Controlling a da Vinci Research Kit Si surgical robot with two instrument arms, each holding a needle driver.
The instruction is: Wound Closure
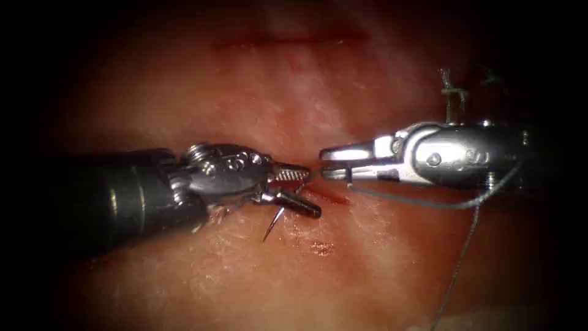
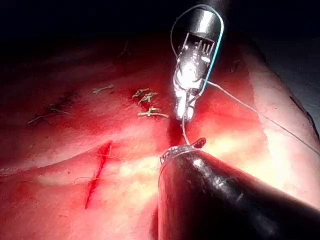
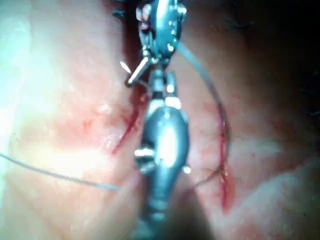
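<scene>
The needle (image 1: 273, 224) sits just below centre of the endoscope frame, its sharp tip free above the tissue (image 1: 257, 282) on the left of the cut (image 1: 334, 199). The left tool (image 1: 298, 191), jaws parted, has the needle against its lower jaw. The right tool (image 1: 326, 164), jaws nearly together, holds the thread (image 1: 429, 204), which trails to the lower right.

Pinkish-red tissue (image 1: 202, 276) with pale streaks, dark red cut (image 1: 334, 199), silver left tool (image 1: 297, 190) and right tool (image 1: 334, 163), grey thread (image 1: 465, 245), silver needle (image 1: 274, 224).

Left claw (image 1: 300, 190) parted, right claw (image 1: 334, 164) closed
</scene>
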